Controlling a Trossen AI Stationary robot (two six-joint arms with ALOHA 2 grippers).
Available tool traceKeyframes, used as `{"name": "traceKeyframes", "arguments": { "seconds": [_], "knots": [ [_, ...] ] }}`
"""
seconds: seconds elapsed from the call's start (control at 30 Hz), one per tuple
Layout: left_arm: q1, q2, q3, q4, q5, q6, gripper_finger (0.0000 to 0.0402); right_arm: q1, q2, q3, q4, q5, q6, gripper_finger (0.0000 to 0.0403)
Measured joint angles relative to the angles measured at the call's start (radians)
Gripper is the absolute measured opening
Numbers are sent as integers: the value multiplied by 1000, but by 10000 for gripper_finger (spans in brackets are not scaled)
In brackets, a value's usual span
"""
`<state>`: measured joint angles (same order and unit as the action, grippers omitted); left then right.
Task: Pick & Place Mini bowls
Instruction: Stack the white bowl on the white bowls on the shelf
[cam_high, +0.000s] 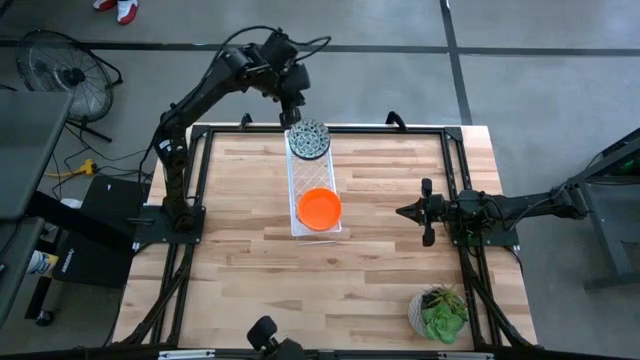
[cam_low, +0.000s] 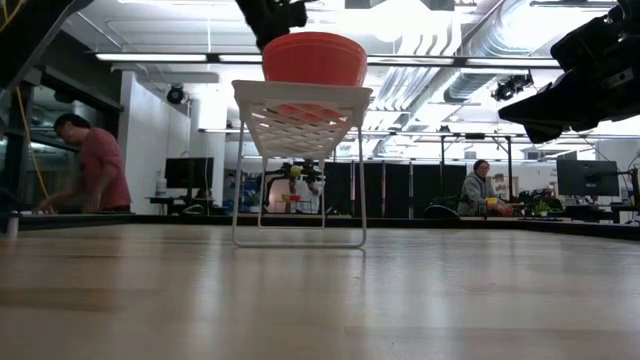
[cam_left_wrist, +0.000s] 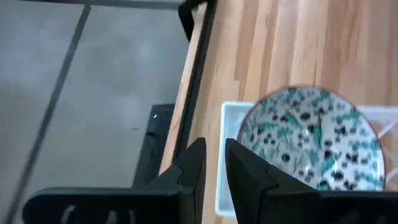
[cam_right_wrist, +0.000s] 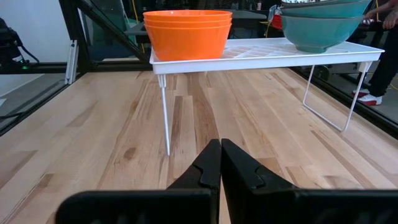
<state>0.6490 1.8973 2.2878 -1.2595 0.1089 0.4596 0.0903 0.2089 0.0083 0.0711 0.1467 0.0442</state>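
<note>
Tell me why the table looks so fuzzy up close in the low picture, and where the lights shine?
In the low view the near table is blurred, too close to the lens, while the white rack stays sharper; bright ceiling lights glare behind the orange bowls. In the high view the light is even. In the left wrist view the tool looks soft.

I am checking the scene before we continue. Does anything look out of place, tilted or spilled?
Nothing stands out. The orange bowls and the patterned bowls sit in neat stacks, upright on the white tray, which stands level. The left gripper is near the patterned stack; the right gripper waits apart.
</note>
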Motion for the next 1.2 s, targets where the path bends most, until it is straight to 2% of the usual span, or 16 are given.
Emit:
{"name": "traceKeyframes", "arguments": {
  "seconds": [0.13,0.27,0.47,0.6,0.77,0.97,1.2],
  "knots": [
    [-22,0,21,-67,-70,60,57,0,0,0,0,0,0,0],
    [-38,2,20,-141,-90,124,57,0,0,0,0,0,0,0],
    [-73,4,-9,-85,-142,139,30,0,0,0,0,0,0,0],
    [-74,3,-9,-76,-122,170,4,0,0,0,0,0,0,0],
    [-82,3,-9,-68,-114,191,2,0,0,0,0,0,0,0],
    [-124,3,-9,26,13,179,1,0,0,0,0,0,0,0],
    [-174,3,-9,62,51,190,1,0,0,0,0,0,0,0]
  ]
}}
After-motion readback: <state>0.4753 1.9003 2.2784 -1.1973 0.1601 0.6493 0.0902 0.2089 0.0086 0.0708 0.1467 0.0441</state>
